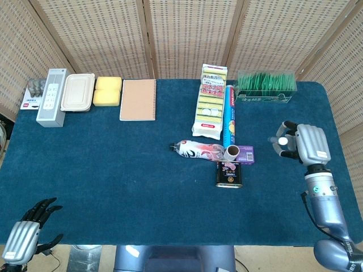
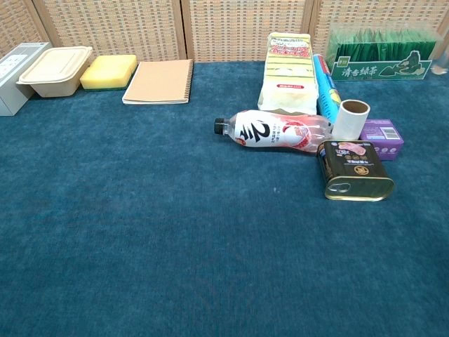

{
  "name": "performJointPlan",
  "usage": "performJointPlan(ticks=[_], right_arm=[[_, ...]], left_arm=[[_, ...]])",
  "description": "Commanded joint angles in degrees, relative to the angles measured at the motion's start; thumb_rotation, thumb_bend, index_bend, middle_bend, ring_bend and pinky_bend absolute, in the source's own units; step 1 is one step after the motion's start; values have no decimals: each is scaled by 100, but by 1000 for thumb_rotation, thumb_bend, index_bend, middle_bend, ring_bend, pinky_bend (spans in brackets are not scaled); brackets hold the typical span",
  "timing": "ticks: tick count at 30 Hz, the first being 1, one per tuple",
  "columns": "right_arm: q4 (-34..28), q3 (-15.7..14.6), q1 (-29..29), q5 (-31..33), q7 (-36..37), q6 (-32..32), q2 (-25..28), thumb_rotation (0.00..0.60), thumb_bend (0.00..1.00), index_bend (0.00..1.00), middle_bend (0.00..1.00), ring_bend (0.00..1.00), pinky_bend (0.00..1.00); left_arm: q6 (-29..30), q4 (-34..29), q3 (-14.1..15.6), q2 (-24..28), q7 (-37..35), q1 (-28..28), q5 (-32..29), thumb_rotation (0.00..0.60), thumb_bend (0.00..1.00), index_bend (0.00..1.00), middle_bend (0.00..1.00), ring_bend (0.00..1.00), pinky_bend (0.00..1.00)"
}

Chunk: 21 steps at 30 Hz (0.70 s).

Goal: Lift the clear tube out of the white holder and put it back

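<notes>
My right hand (image 1: 302, 144) hovers over the right side of the table and grips the clear tube (image 1: 282, 140), which I see end-on as a small white tip between its fingers. The white holder (image 1: 232, 151), a short open cylinder, stands to the hand's left between the bottle and the purple box; in the chest view the holder (image 2: 350, 119) is upright with nothing in it. Neither hand shows in the chest view. My left hand (image 1: 27, 231) hovers at the table's front left corner, fingers apart and holding nothing.
Around the holder lie a plastic bottle (image 1: 197, 149), a purple box (image 1: 245, 153) and a dark tin (image 1: 228, 174). Behind them are a yellow packet (image 1: 211, 102), a blue roll (image 1: 229, 115) and a green box (image 1: 266, 86). A notebook (image 1: 138, 100), sponge and lidded containers line the back left.
</notes>
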Motion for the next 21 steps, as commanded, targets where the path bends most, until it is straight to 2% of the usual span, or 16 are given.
performJointPlan(ticks=[1, 3, 5, 9, 11, 13, 15, 16, 18, 21], right_arm=[[-281, -110, -19, 19, 1, -106, 17, 600, 376, 749, 843, 844, 770], [-466, -184, -87, -268, 91, -157, 180, 600, 371, 755, 846, 847, 771], [-465, -82, -106, -399, 268, -62, 227, 600, 375, 768, 855, 858, 775], [-208, 246, 62, 212, 188, 150, 48, 600, 388, 775, 862, 865, 778], [-407, 137, 71, 148, 34, 61, 124, 600, 384, 775, 862, 864, 778], [-609, -74, -1, -194, -68, -9, 242, 600, 382, 778, 864, 868, 779], [-476, -7, -10, -155, 75, 93, 152, 600, 386, 781, 869, 871, 781], [-289, 96, 54, 111, 54, 171, 18, 600, 388, 783, 870, 871, 782], [-401, -101, 49, -24, -156, 114, 7, 600, 387, 782, 870, 870, 782], [-458, -114, 16, -230, -97, 214, -15, 600, 383, 783, 871, 872, 783]], left_arm=[[101, 28, 37, -5, -68, 10, 198, 600, 181, 235, 146, 120, 224], [77, 44, 22, -1, -100, 13, 137, 600, 181, 235, 146, 120, 224], [10, 41, -20, 0, -57, -2, 39, 600, 180, 235, 146, 120, 224], [17, 3, -29, -15, 32, -10, 72, 600, 180, 235, 146, 120, 224], [90, 22, 22, -23, -52, 11, 172, 600, 181, 235, 146, 120, 224], [66, 60, 31, -25, -156, 19, 124, 600, 181, 235, 146, 120, 225], [-33, 68, -28, -26, -95, -11, -1, 600, 180, 235, 146, 120, 225], [-33, 53, -44, -28, -26, -15, -3, 600, 181, 235, 146, 120, 225], [121, 52, 39, 3, -161, 26, 172, 600, 180, 235, 146, 120, 225], [52, 68, -17, 12, -148, 13, 43, 600, 181, 235, 146, 119, 225]])
